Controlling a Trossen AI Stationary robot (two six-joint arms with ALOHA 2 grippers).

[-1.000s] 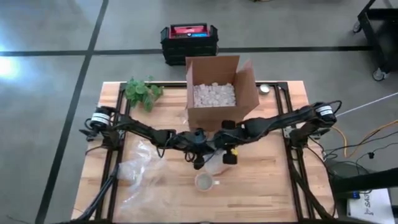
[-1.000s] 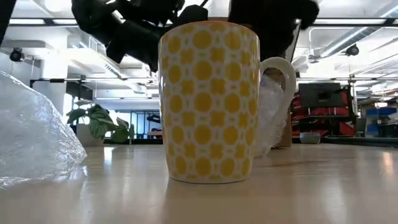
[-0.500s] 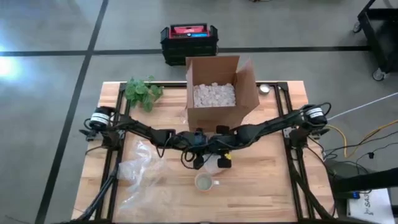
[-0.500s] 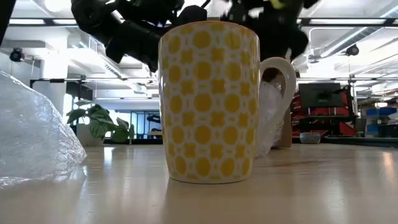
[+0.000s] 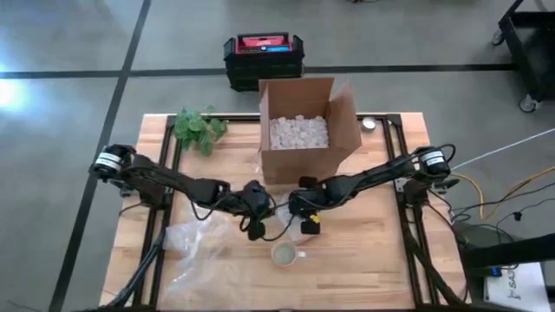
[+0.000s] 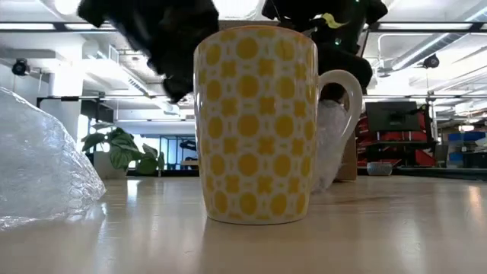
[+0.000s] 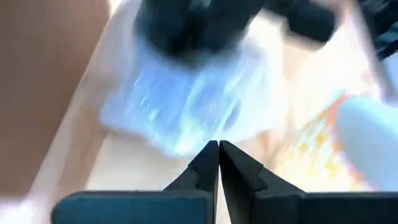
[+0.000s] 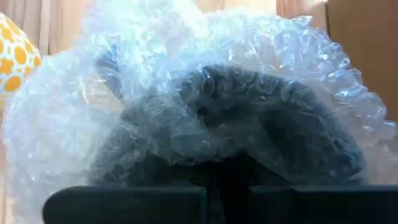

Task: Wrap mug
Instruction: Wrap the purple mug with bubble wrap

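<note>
A yellow-and-white patterned mug (image 6: pixel 259 125) stands upright near the front edge of the wooden table (image 5: pixel 373 251), its handle pointing toward the right arm's side. Just behind it, both arms meet over the table's middle. The right gripper (image 5: pixel 305 224) is buried in a bunched sheet of bubble wrap (image 8: pixel 205 93), which hides its fingers, so whether they pinch it cannot be told. The left gripper (image 5: pixel 254 227) hovers beside it with its fingers (image 7: pixel 205 165) pressed together, holding nothing. A larger heap of loose bubble wrap (image 5: pixel 195 247) lies toward the left side. Farther back sit an open cardboard box (image 5: pixel 305 130) of packing peanuts and a small green plant (image 5: pixel 198 127).
</note>
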